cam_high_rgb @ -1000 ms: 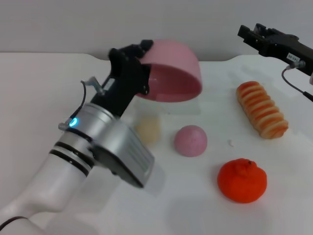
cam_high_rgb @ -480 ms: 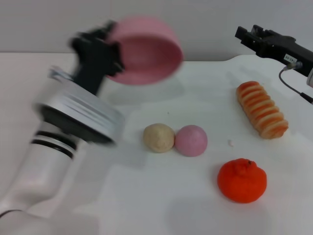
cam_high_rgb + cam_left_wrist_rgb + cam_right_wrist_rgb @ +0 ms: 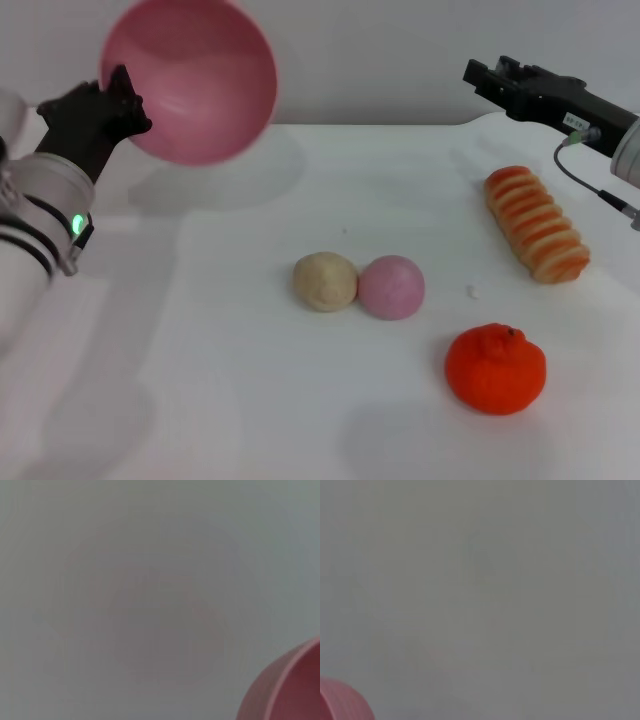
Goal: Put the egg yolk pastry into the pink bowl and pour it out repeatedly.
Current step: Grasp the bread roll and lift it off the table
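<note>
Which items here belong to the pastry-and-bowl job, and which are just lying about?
In the job:
- egg yolk pastry, on the table
- pink bowl, held raised by the left pincer

Lying about:
- pink ball, touching the pastry
- ridged bread roll
- orange

White table [image 3: 200, 380] — egg yolk pastry [image 3: 325, 281] touching pink ball [image 3: 391, 287], orange [image 3: 496, 368], ridged roll [image 3: 536, 223].
</note>
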`<state>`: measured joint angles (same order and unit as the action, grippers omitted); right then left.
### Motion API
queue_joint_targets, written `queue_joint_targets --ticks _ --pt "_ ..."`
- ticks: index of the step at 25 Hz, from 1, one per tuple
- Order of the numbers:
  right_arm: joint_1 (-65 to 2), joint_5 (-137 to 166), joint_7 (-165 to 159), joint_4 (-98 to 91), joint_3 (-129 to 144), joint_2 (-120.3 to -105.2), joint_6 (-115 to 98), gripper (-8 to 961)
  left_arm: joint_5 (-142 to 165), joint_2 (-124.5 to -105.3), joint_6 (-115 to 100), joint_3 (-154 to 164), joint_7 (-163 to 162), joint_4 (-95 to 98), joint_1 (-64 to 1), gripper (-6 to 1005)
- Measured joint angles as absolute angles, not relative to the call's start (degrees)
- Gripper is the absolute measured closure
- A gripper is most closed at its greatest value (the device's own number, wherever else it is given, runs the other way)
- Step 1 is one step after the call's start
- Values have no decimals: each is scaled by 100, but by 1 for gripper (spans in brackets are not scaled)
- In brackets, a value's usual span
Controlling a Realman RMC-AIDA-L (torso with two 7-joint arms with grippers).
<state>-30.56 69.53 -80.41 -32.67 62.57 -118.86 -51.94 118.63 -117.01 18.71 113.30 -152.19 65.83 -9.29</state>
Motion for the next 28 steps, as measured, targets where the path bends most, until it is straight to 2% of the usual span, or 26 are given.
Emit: queue_joint_targets --ticks 3,6,10,13,17,28 --pt "-3113 6979 -8044 -3256 6309 -11884 -5187 435 11818 -11714 -636 9970 -15258 6817 -1107 997" --pt "-3222 7001 -8182 -3188 6424 -11875 -5186 442 11790 -11769 -3191 8349 -15226 6657 -1559 998" --pt "-3465 7616 -9018 -3139 6646 -11804 -5169 451 11825 -11754 -5222 6961 -15045 6437 -1797 998" --pt "-3729 8812 -9911 -3292 6714 -11782 -5192 458 11871 -11749 -5594 6671 -14953 6624 -1618 998" --pt "-4119 10819 -11392 -3770 7003 -11832 -5358 467 12229 -11734 -5918 6546 -15036 7057 -1326 998" --pt "-4851 11870 -12325 -3999 7800 -11855 -6167 492 13253 -11766 -6750 6306 -15449 7619 -1221 998"
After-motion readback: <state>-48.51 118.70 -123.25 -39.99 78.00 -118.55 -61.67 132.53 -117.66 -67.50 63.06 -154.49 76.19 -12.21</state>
